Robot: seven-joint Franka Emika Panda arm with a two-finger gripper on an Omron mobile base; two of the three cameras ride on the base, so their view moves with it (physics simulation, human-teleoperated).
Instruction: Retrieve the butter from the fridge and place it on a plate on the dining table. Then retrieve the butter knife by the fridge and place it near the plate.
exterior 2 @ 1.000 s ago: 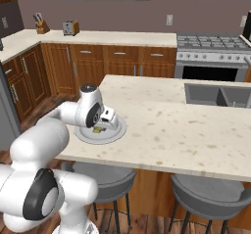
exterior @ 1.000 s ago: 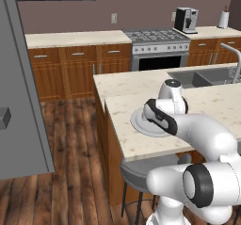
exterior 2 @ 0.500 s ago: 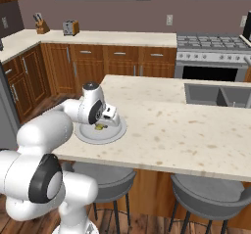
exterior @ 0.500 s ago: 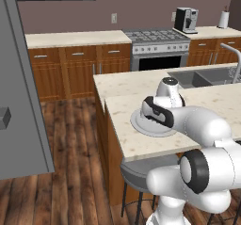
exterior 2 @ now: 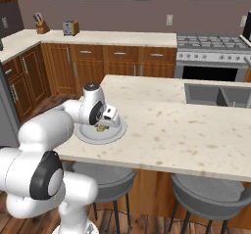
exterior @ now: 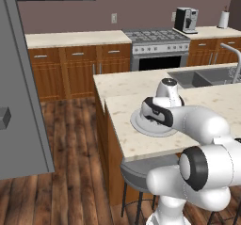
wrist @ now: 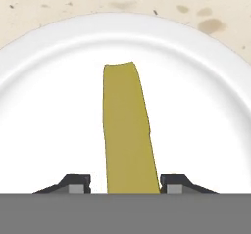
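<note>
Two dark fingertips stand either side of the butter with a thin gap showing on the left flank only, so the jaws look released rather than clenched, though the stick runs right between them. The gripper points straight down over the plate, and the butter lies flat on the plate's white floor, roughly along its middle, well inside the raised rim.

From the right base view the butter is a small olive patch under the hand, and the plate sits near the left end of the dining table, close to the near edge.

My reading is that the placing is all but done. To finish it well, the jaws should spread a little wider before any lift, then the hand should rise straight up, so neither tip drags the stick sideways off the plate. After that comes the knife by the fridge.
</note>
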